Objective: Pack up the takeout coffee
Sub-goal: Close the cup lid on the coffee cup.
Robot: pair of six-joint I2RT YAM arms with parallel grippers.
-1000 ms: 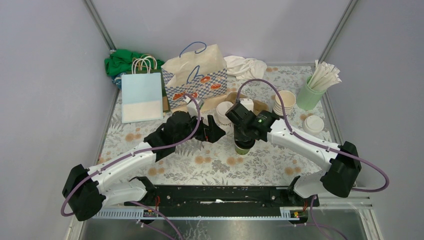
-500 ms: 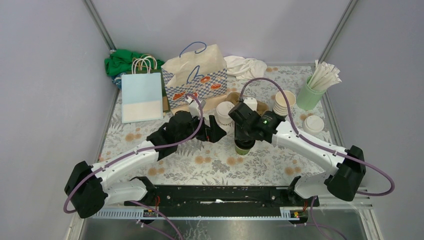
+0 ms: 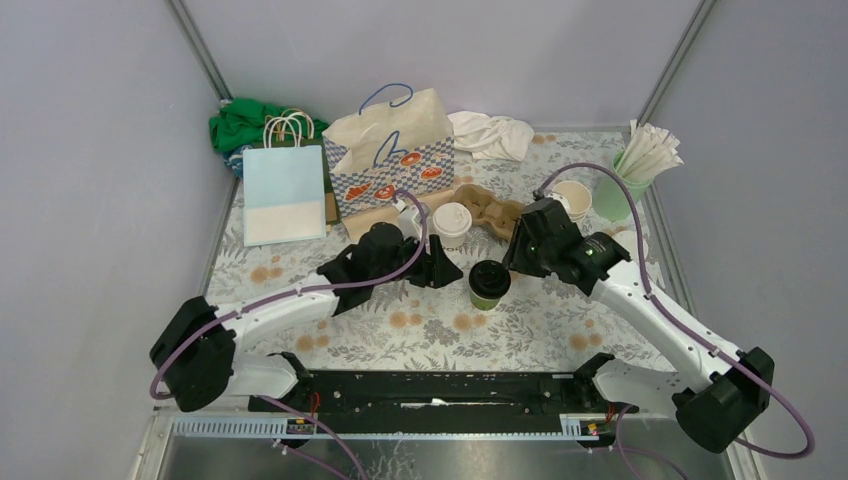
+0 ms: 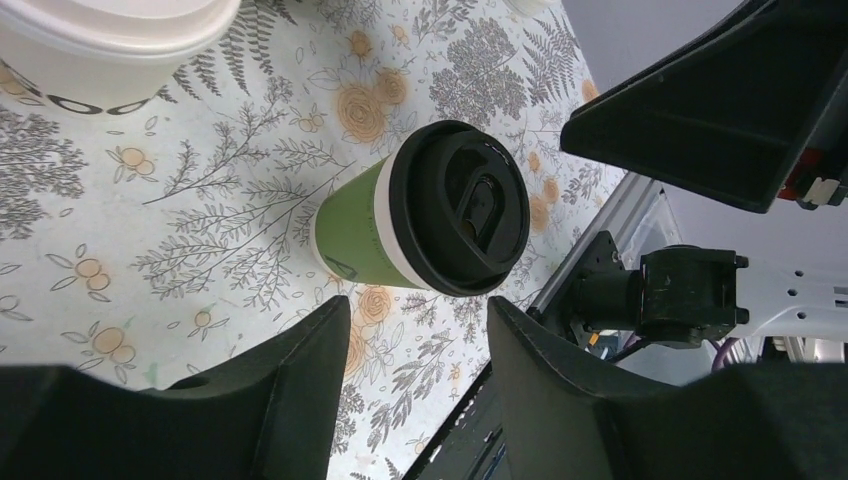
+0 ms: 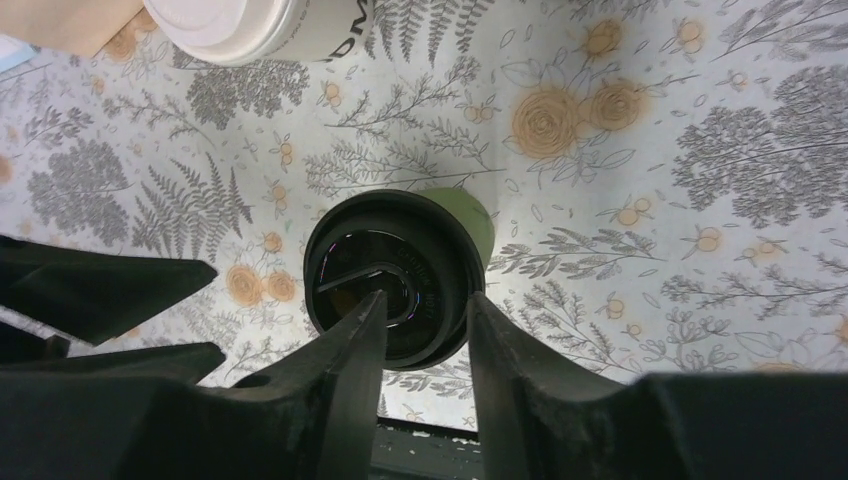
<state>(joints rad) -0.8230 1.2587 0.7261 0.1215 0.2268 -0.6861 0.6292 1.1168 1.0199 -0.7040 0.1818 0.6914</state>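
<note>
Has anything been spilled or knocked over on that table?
Nothing spilled. The green cup with the black lid stands upright, as does the white-lidded cup. Only the crumpled white and green cloths at the back look untidy.

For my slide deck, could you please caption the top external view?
Black-lidded green coffee cup stands ungripped between the left tool and right tool; white-lidded cup and cardboard cup carrier behind.

Soft, bright, even light falls from above. The green cup [image 3: 489, 290] casts only a faint shadow on the table [image 3: 560, 320]. In both wrist views the near black fingers [image 4: 250, 400] are blurred, featureless silhouettes, and the cup's black lid [image 5: 400, 250] carries a thin gleam.
</note>
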